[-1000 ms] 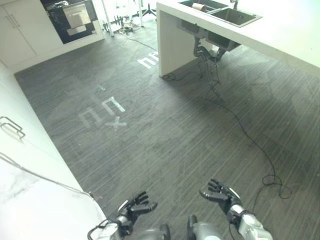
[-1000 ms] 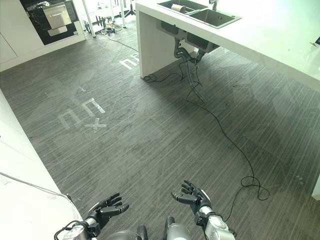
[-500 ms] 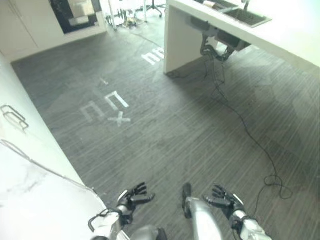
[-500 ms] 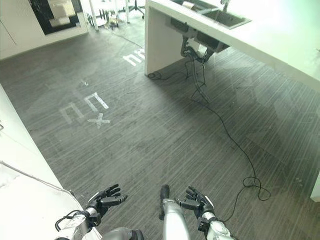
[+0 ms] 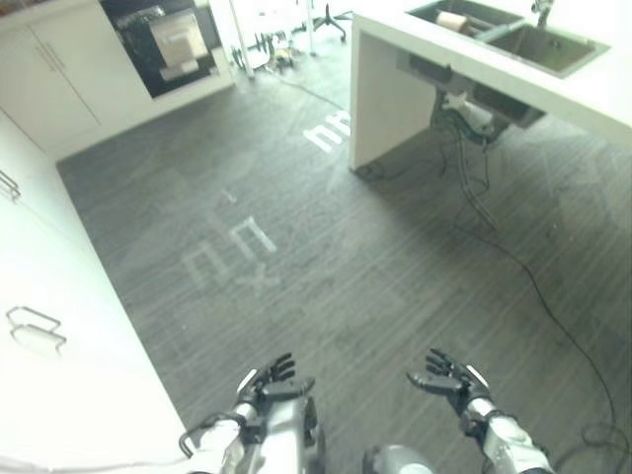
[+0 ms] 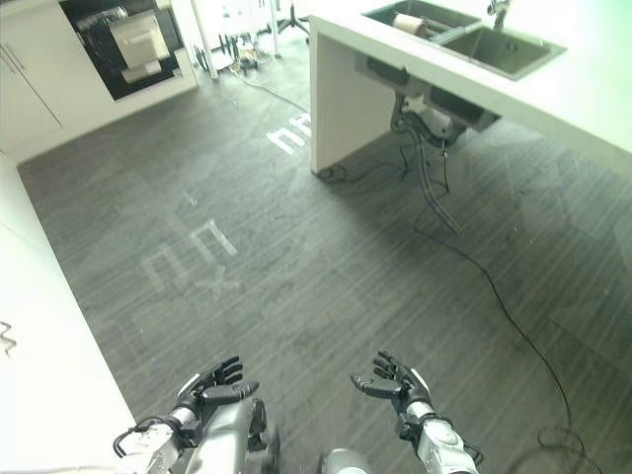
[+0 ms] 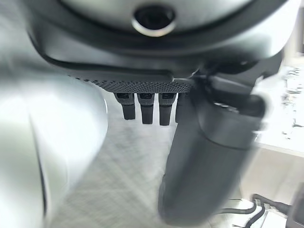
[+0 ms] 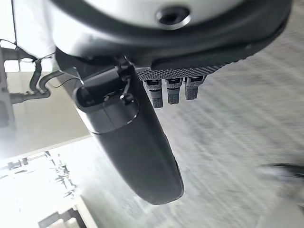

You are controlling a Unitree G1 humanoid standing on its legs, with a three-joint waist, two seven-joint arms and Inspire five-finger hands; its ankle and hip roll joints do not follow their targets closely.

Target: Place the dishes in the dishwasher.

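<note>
Left hand [image 5: 265, 383] spread, empty; right hand [image 5: 449, 379] likewise, both low over grey floor [image 5: 375, 276]. Pale roll-shaped thing [image 6: 408, 22] far off in sink [image 6: 464, 39]; dishwasher [image 5: 170, 39] open beyond. Risk: snagging floor cable [image 6: 513, 326] underfoot.

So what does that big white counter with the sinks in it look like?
The long white counter stands at the far right of the room on the grey striped floor. Its smooth top holds two sunken dark metal sink basins side by side, with a tap at the back. A pale roll-shaped thing lies in the farther basin. Grey pipes hang underneath, and its end is a flat white panel.
</note>
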